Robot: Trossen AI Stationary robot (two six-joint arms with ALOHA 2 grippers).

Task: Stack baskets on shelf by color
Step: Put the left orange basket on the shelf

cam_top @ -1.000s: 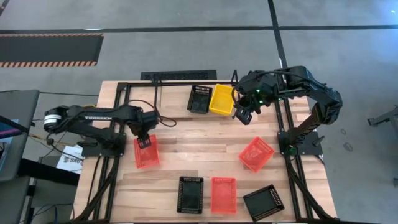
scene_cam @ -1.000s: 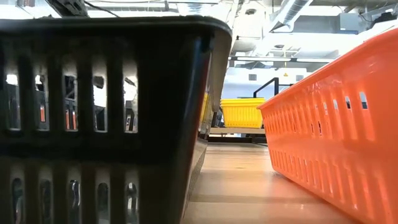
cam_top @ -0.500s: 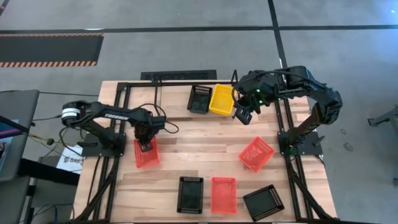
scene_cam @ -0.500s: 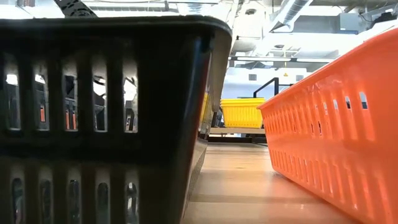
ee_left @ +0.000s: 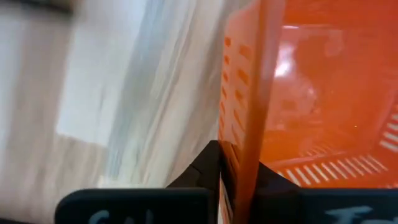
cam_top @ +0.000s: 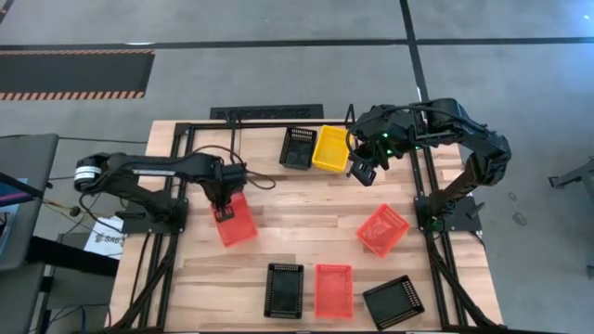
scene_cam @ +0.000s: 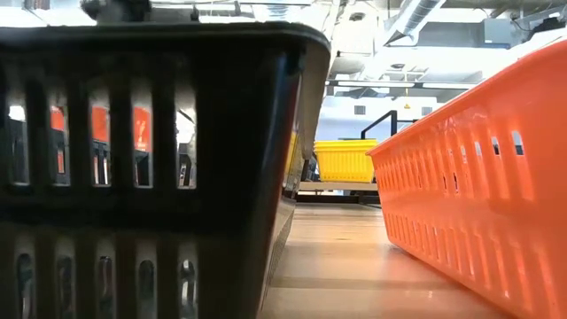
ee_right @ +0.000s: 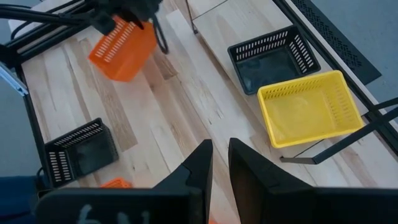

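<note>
My left gripper (cam_top: 223,206) points down at the table's left and is shut on a red basket (cam_top: 237,221), which also shows in the right wrist view (ee_right: 121,40). My right gripper (cam_top: 362,172) hangs high at the far right, its fingers (ee_right: 221,162) a narrow gap apart with nothing between them. Below it a yellow basket (cam_top: 331,148) and a black basket (cam_top: 298,147) sit side by side, the yellow one beside the shelf's thin black tubing (ee_right: 323,152). My left gripper pinches one perforated wall of the red basket (ee_left: 249,137), with one finger (ee_left: 208,168) outside and the other (ee_left: 277,183) inside. The fingers come from above, pointing down. The basket hangs tilted below them, and looks lifted off the wood (ee_right: 121,40).
Loose on the wood lie a red basket (cam_top: 382,229) at the right, and a black (cam_top: 284,289), a red (cam_top: 333,289) and another black basket (cam_top: 393,301) along the near edge. Black frame rails (cam_top: 176,186) run down both sides. Bare wood lies mid-table.
My left gripper has taken hold of the red basket's wall and risen, shifting a little toward the table's right. The basket, flat on the wood before, is now raised and tilted, and has turned so its near end points toward the right.
</note>
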